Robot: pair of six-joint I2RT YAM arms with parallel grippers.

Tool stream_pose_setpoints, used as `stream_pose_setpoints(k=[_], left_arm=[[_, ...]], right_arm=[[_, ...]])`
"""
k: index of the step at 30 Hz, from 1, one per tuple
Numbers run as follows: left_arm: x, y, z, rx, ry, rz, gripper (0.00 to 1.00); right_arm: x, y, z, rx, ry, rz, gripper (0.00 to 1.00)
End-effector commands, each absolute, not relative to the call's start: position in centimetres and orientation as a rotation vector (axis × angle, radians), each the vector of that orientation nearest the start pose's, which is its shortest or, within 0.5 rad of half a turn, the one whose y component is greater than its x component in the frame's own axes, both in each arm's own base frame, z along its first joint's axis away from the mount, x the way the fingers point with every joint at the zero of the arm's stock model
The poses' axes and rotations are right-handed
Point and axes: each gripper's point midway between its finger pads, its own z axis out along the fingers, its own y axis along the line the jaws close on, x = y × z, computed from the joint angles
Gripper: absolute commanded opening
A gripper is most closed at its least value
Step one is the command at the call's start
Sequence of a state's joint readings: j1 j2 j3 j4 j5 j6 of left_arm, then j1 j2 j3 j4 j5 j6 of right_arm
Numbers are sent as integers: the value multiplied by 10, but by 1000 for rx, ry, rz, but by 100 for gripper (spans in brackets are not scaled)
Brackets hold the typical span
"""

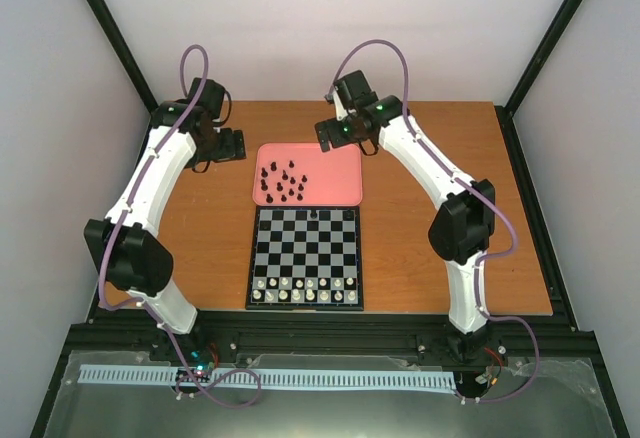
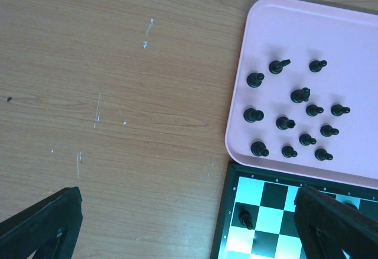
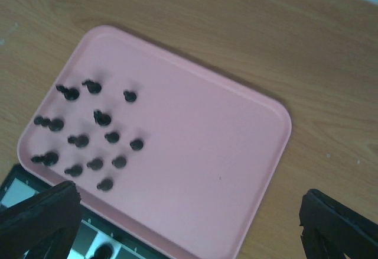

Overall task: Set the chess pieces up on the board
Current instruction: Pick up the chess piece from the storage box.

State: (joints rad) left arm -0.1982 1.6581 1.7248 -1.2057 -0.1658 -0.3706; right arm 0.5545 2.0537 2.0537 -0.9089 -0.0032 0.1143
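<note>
Several tiny black chess pieces [image 1: 283,182] stand in the left half of a pink tray [image 1: 335,158]; they also show in the left wrist view [image 2: 292,114] and the right wrist view [image 3: 88,132]. The chequered board [image 1: 306,248] lies just near of the tray. One black piece [image 1: 314,215] stands on its far row, and another [image 2: 247,219] stands near its far-left corner. My left gripper [image 1: 228,144] [image 2: 189,235] is open and empty over bare table left of the tray. My right gripper [image 1: 330,133] [image 3: 189,229] is open and empty above the tray's far side.
White chess figures [image 1: 305,290] fill the board's two near rows. The tray's right half [image 3: 207,152] holds nothing. The wooden table [image 2: 118,93] extends left and right of the tray and board. Enclosure walls surround the table.
</note>
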Motion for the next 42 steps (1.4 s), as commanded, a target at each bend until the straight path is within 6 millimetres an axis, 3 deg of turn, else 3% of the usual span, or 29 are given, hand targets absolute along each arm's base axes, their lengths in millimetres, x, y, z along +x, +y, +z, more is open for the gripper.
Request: stream_pose_setpoints(k=[1,6,13,19,26,30,34,42], left_arm=[[384,-53,236,-251,2673,31,100],[385,-53,231,-251,2672,39,100],[402,-60,225,-241,2683,15,100],[408,-67,211,-244,2720,-18,100],[402,-72,200,-256,2763,-55,100],[397,-72,201,-245,2767,-59,100],[391,-72,188,-271,2769,-77,100],[381,-66,177,-267,2795,-30,100]], right_arm=[[474,290,220,-549,2408,260,100],[486,293,209,-533,2436,224,96],[498,298,193,-522,2442,209,90],[508,306,167,-513,2468,222,82],[504,313,142,-470,2550,279,61],[498,315,128,-443,2604,303,59],[494,329,104,-469,2635,341,57],[491,359,82,-509,2628,405,52]])
